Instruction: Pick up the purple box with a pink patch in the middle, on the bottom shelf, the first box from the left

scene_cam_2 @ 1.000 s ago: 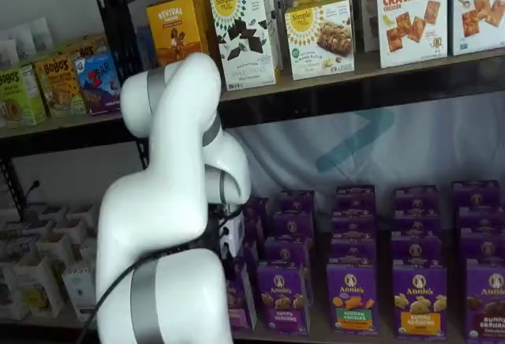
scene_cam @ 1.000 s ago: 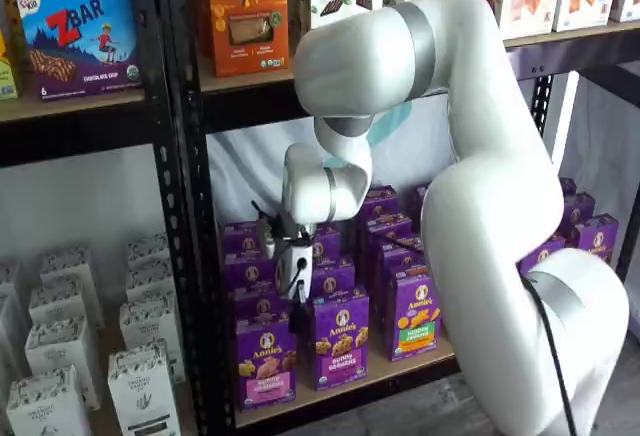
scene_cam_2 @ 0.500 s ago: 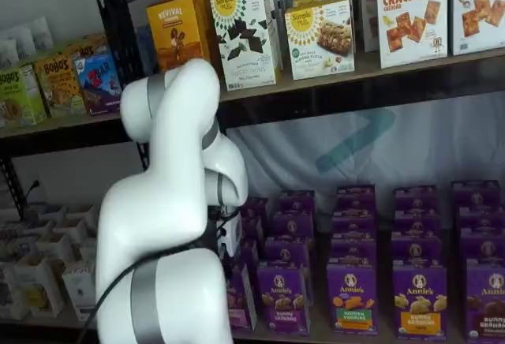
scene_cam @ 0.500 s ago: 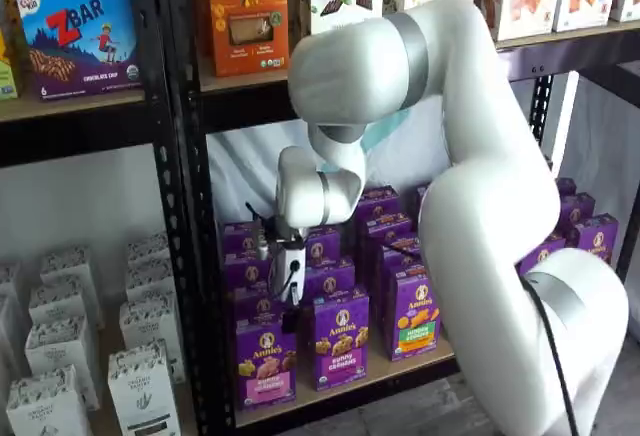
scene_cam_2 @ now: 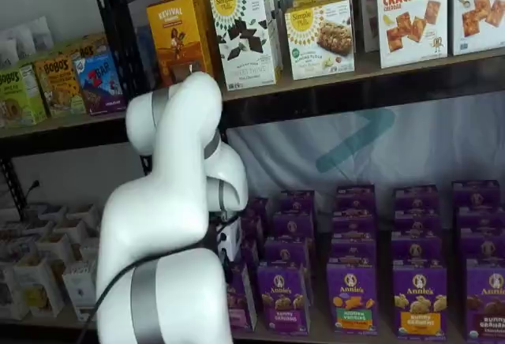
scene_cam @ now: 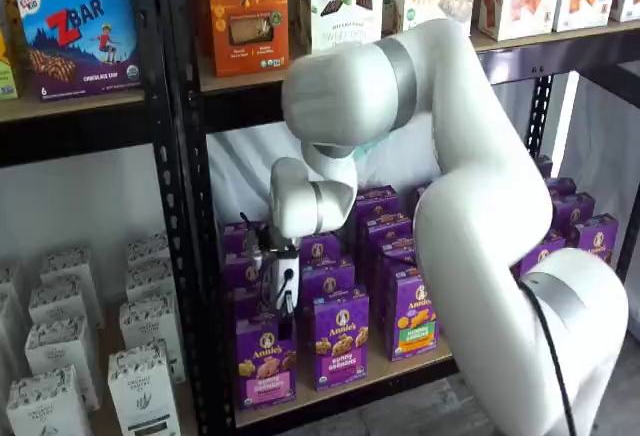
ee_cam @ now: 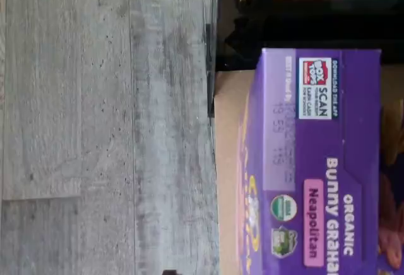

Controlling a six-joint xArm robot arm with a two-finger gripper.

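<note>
While the arm is hanging in front of the rack, we are finding the purple box [scene_cam: 265, 361] standing upright at the front left corner of the bottom shelf [scene_cam: 385, 374]. We are noting the pincer [scene_cam: 283, 303] just above its top edge in a shelf view. We cannot tell whether the pincer is wide or narrow. Through the wrist view we are reading the top panel of the purple box [ee_cam: 315, 161] beside the black upright [ee_cam: 252, 23]. We are judging two risks: clipping the neighbouring Bunny Grahams box [scene_cam: 339, 339], and tipping the target forward off the shelf edge.
</note>
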